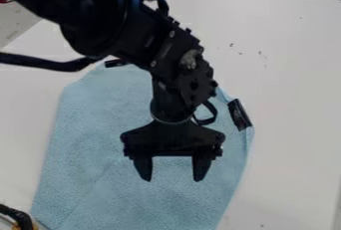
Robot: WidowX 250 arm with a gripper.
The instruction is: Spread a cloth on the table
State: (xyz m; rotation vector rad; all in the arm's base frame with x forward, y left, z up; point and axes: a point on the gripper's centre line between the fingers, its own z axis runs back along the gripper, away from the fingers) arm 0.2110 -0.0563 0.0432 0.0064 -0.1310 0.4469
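Observation:
The black gripper (172, 170) hangs over the middle of the light blue cloth (100, 149), its two fingers apart with only cloth visible beneath the gap. The cloth lies mostly flat on the white table (293, 104), stretching from under the arm down to the lower edge of the view. Its right upper edge is slightly creased near a black clip-like piece (240, 114). Part of the cloth's top is hidden behind the arm. Whether the fingertips touch the cloth, I cannot tell.
A second small black piece (116, 63) sits at the cloth's top left, beside the arm. A black cable (47, 63) crosses at the left. Dark cabling (17, 216) shows in the lower left corner. The table's far edge runs along the upper right.

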